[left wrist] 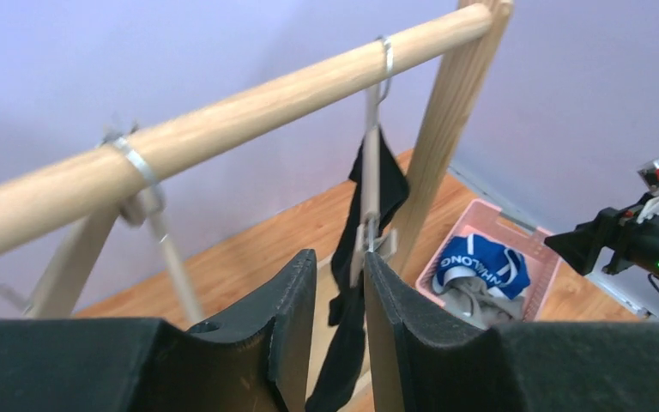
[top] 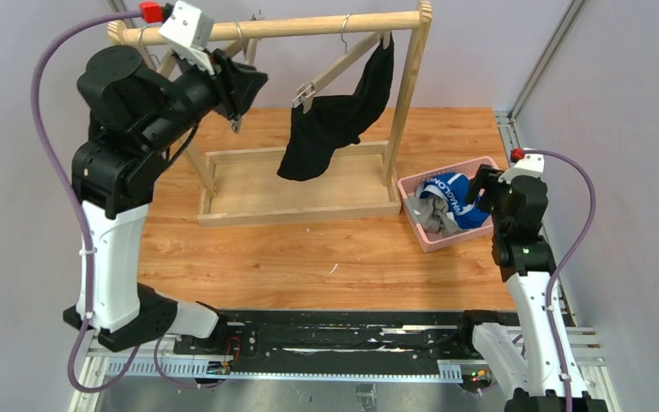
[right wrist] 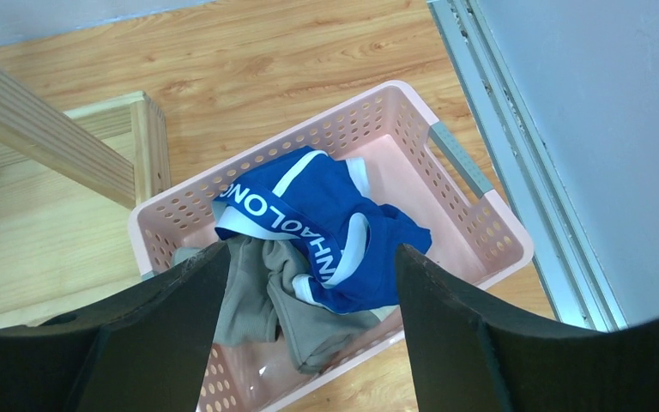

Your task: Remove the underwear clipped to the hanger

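Black briefs (top: 330, 129) hang in a limp, folded drape from a pale wooden hanger (top: 336, 70), whose clips pinch the soft fabric at either end. The hanger sits tilted with its left end lower. It is hooked over the round wooden rail (top: 309, 27) of a pale timber rack (top: 300, 184), which stands toward the far edge of the worktop (top: 309, 257), a board with warm orange wood grain.

The left gripper (top: 237, 120) is raised near the rail, to the left of the black briefs and apart from them. Its wrist view shows two matte black fingers (left wrist: 287, 318) with only a narrow gap between them, gripping nothing. Through that gap, the dark fabric and one hanger clip show beyond.

At the right edge of the worktop sits a pink plastic basket (top: 417, 225), rectangular with rounded corners and perforated walls. In it lie the blue briefs (top: 456, 190), bright with a white lettered waistband. They are crumpled partly over the grey-beige briefs (top: 433, 215), a duller matte fabric bunched at the basket's near-left side. The right gripper (top: 483, 190) hovers just above the basket, its jaws spread wide and nothing between them. In its wrist view both garments and the basket's dotted wall show in the broad space between the two fingers.
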### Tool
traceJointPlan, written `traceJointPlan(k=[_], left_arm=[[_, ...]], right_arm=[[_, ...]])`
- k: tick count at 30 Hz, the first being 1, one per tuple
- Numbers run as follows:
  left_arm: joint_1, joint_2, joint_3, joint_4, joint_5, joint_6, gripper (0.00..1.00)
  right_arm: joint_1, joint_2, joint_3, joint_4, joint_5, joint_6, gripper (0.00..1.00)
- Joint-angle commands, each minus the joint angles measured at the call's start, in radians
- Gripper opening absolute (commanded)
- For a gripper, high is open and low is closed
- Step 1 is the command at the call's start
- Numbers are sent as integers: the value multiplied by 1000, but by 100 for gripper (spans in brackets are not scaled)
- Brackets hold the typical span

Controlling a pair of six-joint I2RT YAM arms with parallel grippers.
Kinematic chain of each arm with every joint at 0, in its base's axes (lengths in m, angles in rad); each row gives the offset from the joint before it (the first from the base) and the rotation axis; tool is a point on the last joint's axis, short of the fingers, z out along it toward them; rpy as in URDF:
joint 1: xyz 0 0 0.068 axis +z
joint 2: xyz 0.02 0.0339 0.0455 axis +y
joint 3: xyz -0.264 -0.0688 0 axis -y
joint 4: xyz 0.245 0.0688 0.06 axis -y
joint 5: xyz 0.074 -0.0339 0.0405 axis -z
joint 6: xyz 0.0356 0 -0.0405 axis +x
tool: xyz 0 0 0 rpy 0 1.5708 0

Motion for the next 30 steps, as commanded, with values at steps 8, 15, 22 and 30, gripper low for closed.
traceJointPlan(k=[8, 15, 22, 30], left_arm=[[-174, 277, 183, 39, -67, 99, 37], [-175, 315, 166, 89, -110, 121, 37], [-175, 332, 149, 90, -122, 133, 30], [-175, 349, 140, 81, -145, 157, 29]], right_arm=[[9, -123, -25, -48, -133, -21, 71], [10, -194, -78, -28, -200, -16, 72], [10, -192, -79, -26, -212, -15, 73], [10, -207, -87, -17, -217, -18, 73]])
